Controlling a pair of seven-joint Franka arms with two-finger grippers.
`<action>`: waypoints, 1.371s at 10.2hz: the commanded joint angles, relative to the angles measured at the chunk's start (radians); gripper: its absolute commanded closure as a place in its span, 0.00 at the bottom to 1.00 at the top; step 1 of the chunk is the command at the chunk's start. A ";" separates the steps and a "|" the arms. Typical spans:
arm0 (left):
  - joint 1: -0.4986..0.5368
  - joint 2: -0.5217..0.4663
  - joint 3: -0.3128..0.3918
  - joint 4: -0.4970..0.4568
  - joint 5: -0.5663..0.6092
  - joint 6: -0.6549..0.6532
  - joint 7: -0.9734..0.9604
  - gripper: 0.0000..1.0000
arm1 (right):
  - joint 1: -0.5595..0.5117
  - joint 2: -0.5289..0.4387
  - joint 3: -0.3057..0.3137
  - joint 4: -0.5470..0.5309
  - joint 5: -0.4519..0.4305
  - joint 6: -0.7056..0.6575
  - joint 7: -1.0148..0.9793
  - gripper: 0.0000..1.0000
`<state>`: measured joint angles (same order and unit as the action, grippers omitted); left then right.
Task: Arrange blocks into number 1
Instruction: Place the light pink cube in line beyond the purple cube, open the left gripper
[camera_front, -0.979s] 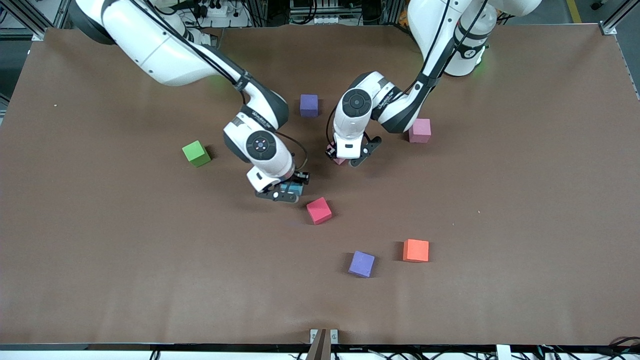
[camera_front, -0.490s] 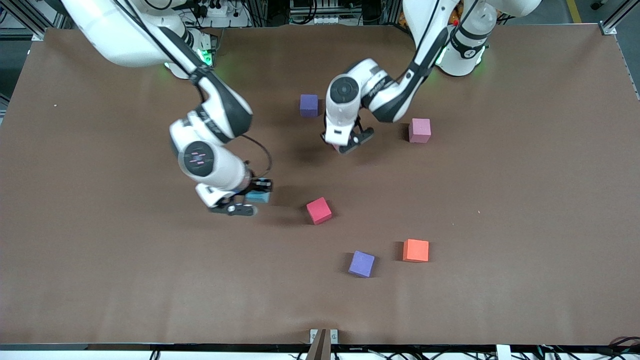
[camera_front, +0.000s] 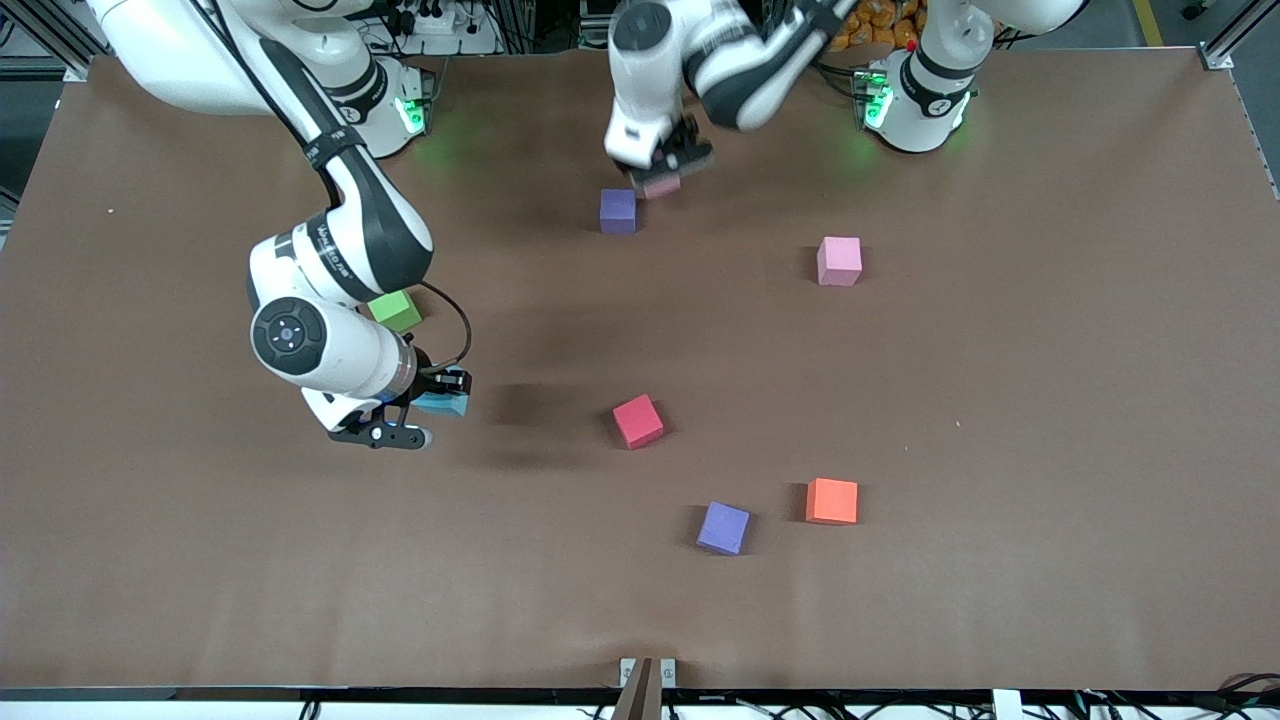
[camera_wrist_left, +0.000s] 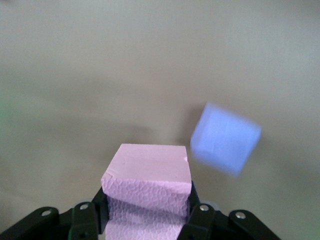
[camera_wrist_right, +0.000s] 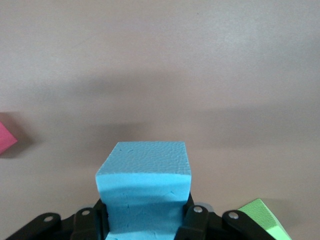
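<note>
My left gripper (camera_front: 661, 168) is shut on a light pink block (camera_front: 661, 184) (camera_wrist_left: 147, 182), up in the air over the table just beside a dark indigo-purple block (camera_front: 618, 211) (camera_wrist_left: 225, 137). My right gripper (camera_front: 424, 408) is shut on the teal-blue block (camera_front: 443, 403) (camera_wrist_right: 145, 187), over bare table close to the green cube. The second light pink block (camera_front: 839, 261) lies toward the left arm's end. The crimson red block (camera_front: 638, 421) sits mid-table, its corner (camera_wrist_right: 5, 137) showing in the right wrist view.
A green cube (camera_front: 396, 310) (camera_wrist_right: 262, 217) lies partly under the right arm. An orange cube (camera_front: 832, 501) and a lighter purple cube (camera_front: 723, 527) sit side by side, nearer the front camera than the red block.
The left gripper rose and carried its pink block toward the robot bases, ending beside the indigo block. The right gripper carried the teal block away from the red block toward the right arm's end.
</note>
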<state>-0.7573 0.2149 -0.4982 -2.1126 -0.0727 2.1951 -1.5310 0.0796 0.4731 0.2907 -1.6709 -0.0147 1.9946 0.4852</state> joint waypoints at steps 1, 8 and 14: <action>-0.025 0.055 -0.083 0.043 0.027 -0.002 -0.037 1.00 | 0.025 -0.022 -0.034 -0.012 0.036 -0.007 -0.016 1.00; -0.040 0.288 -0.082 0.151 0.244 0.160 -0.006 1.00 | 0.025 -0.007 -0.036 -0.013 0.036 -0.004 -0.016 1.00; 0.009 0.334 -0.074 0.152 0.246 0.152 0.153 1.00 | 0.035 0.007 -0.036 -0.012 0.035 0.000 -0.014 1.00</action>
<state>-0.7653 0.5249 -0.5658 -1.9757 0.1481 2.3553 -1.4053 0.1047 0.4813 0.2652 -1.6753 -0.0031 1.9923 0.4848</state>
